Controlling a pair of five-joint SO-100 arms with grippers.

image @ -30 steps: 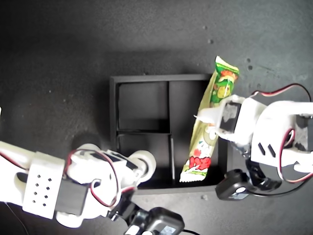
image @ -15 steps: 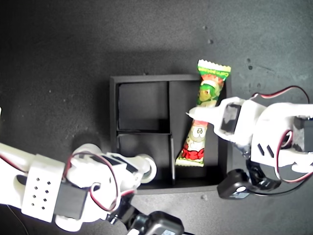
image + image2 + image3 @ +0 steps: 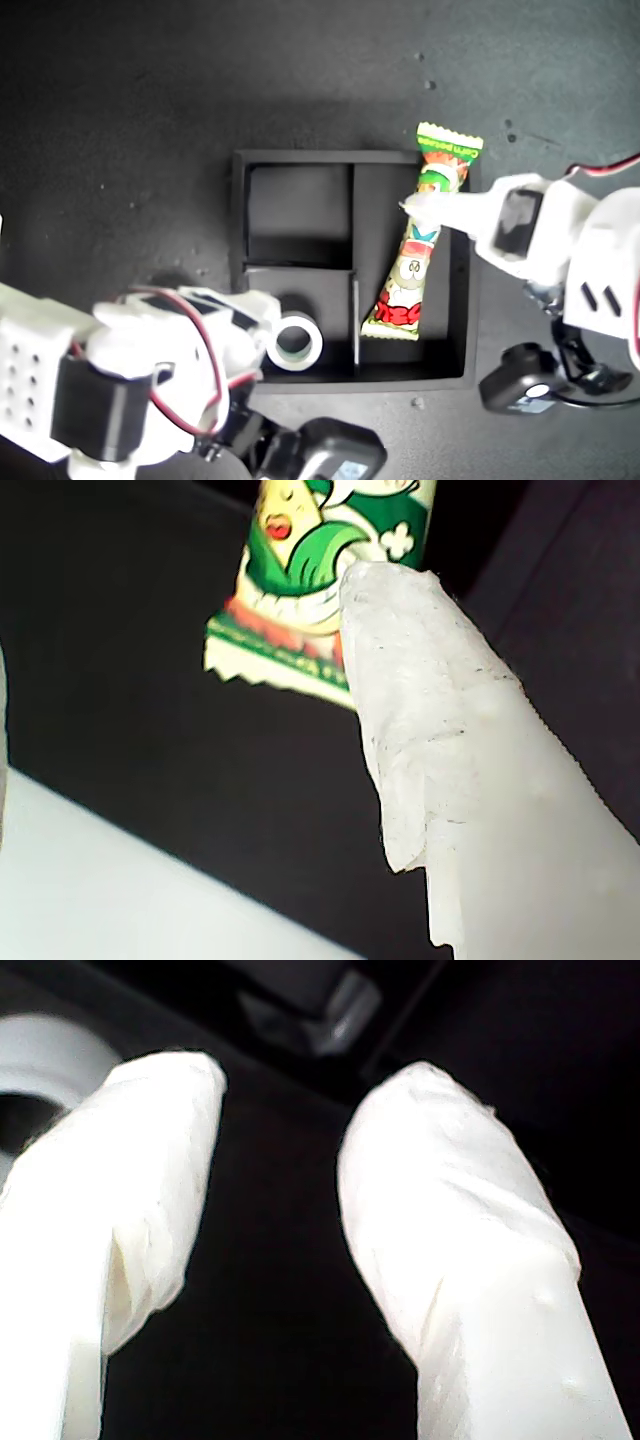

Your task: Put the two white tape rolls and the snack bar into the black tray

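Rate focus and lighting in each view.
Exterior view: sharp, evenly lit, tray interior dark. First wrist view: snack bar legible, near fingertip soft. Second wrist view: fingers blurred and overexposed, tape roll out of focus.

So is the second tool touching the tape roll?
Apart. In the second wrist view, the tape roll lies beyond my second tool, whose fingers are spread around nothing.

White, green and black on a dark grey surface

The snack bar [image 3: 415, 258] is light green and white with red print and cartoon figures; the tape roll [image 3: 295, 340] is white with a dark centre; the tray [image 3: 300, 160] is matte black.
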